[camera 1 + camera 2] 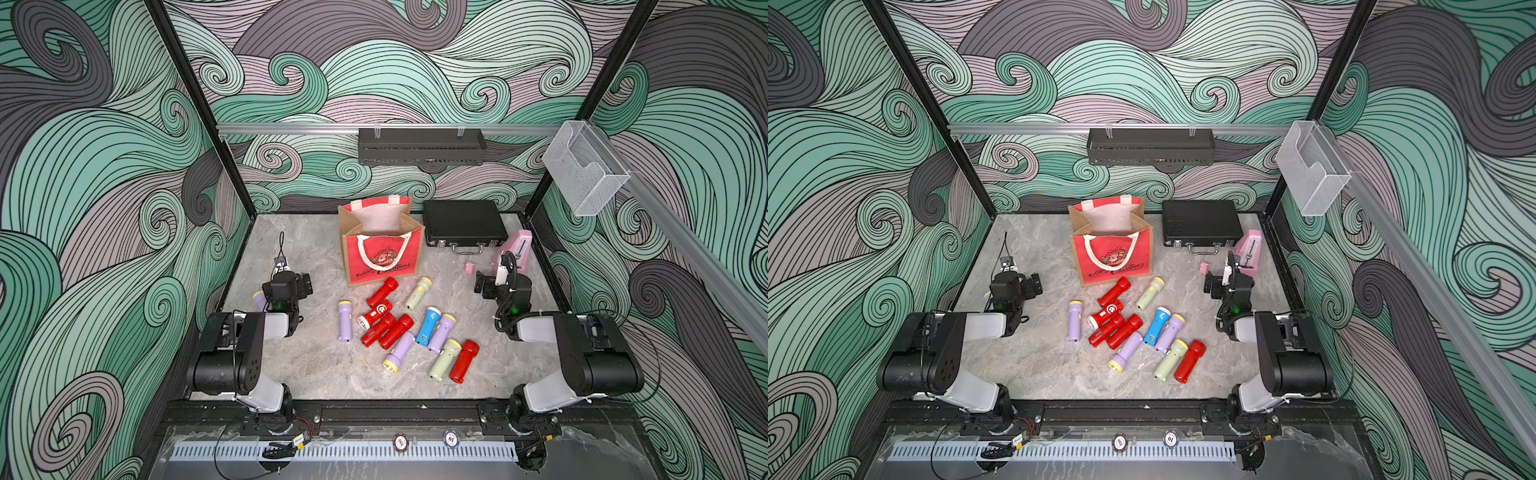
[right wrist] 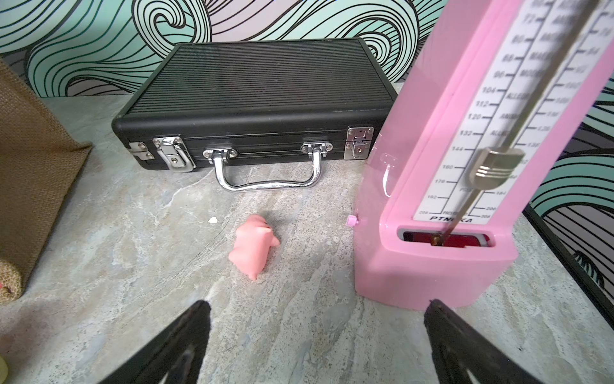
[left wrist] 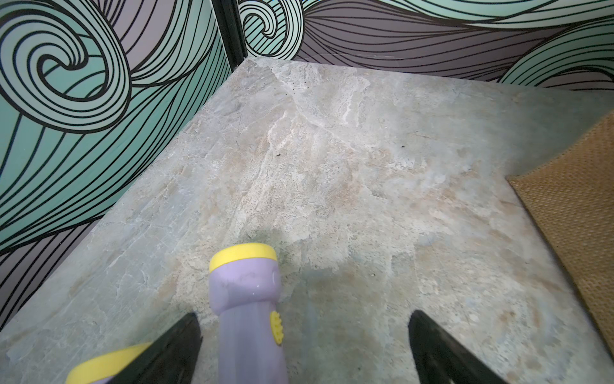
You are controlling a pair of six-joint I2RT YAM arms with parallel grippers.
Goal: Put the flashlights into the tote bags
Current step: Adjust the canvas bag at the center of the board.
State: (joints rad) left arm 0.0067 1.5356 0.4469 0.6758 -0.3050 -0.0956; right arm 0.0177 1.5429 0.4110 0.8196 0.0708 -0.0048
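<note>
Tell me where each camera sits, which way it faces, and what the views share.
Both top views: high behind the base, looking down at table, bag, flashlights; left arm and right arm show.
Left wrist: low, facing the far left corner; open left fingers straddle a lilac flashlight.
Right wrist: low, facing the case and metronome; open right fingers show.
Shared: both wrist views catch the bag's tan side.

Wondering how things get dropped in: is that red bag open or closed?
Open. The tote bag stands upright in both top views, mouth spread wide, its pale lining showing inside.
</note>
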